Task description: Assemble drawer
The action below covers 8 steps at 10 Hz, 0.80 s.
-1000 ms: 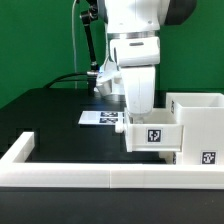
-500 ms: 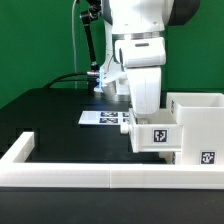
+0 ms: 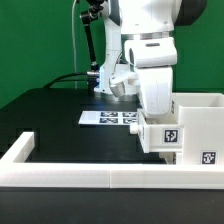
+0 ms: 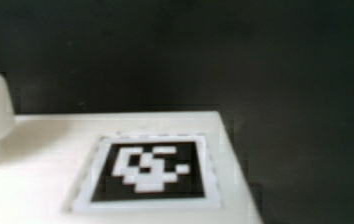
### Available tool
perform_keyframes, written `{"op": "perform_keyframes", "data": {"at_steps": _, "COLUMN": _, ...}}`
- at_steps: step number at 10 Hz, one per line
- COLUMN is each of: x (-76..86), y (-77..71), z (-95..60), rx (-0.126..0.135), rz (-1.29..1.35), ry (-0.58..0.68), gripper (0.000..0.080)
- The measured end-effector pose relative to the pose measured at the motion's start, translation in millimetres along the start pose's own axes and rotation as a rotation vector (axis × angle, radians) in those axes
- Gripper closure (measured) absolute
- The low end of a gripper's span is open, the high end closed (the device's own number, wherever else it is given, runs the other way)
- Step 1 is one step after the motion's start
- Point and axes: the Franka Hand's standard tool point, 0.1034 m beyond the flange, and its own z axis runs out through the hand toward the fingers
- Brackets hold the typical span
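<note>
Since a second ago the arm and the small white tray [image 3: 166, 135] under it have shifted toward the exterior view's right, about 3 o'clock: the tray, which was already partly in the housing [image 3: 198, 128], has slid further in but still sticks out. The housing itself has not moved; it stands at the exterior view's right on the black desk [image 3: 50, 115], a tall white box with an open top and a second square tag low at its 5 o'clock corner. The marker board [image 3: 108, 118] lies flat behind, at about 10 o'clock from the tray. The gripper [image 3: 158, 108] reaches down onto the tray, and its jaws grip it. The wrist view shows a white surface bearing a blurred black-and-white tag [image 4: 149, 168] against the dark desk
</note>
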Motion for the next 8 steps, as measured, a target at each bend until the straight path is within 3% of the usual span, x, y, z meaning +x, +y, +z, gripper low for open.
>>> {"op": "perform_keyframes", "data": {"at_steps": 1, "x": -0.1, "y": -0.4, "z": 0.3, "rx": 0.001, "rz": 0.000, "ry": 0.000, "gripper": 0.0687}}
{"op": "perform_keyframes", "data": {"at_steps": 2, "x": 0.2, "y": -0.4, "z": 0.0, "rx": 0.001, "rz": 0.007, "ry": 0.000, "gripper": 0.0505}}
{"op": "perform_keyframes", "data": {"at_steps": 3, "x": 1.0, "y": 0.1, "z": -1.0, "rx": -0.001, "rz": 0.014, "ry": 0.000, "gripper": 0.0505}}
{"op": "perform_keyframes", "data": {"at_steps": 4, "x": 1.6, "y": 0.6, "z": -2.0, "rx": -0.003, "rz": 0.016, "ry": -0.001, "gripper": 0.0321}}
{"op": "perform_keyframes", "data": {"at_steps": 5, "x": 1.7, "y": 1.2, "z": -6.1, "rx": -0.003, "rz": 0.024, "ry": -0.003, "gripper": 0.0209}}
{"op": "perform_keyframes", "data": {"at_steps": 6, "x": 3.1, "y": 3.7, "z": -13.0, "rx": -0.012, "rz": 0.042, "ry": -0.006, "gripper": 0.0209}}
{"op": "perform_keyframes", "data": {"at_steps": 7, "x": 4.2, "y": 5.2, "z": -21.4, "rx": -0.014, "rz": 0.049, "ry": -0.011, "gripper": 0.0160}}
{"op": "perform_keyframes", "data": {"at_steps": 8, "x": 3.4, "y": 6.8, "z": -31.4, "rx": -0.006, "rz": 0.050, "ry": -0.018, "gripper": 0.0153}}
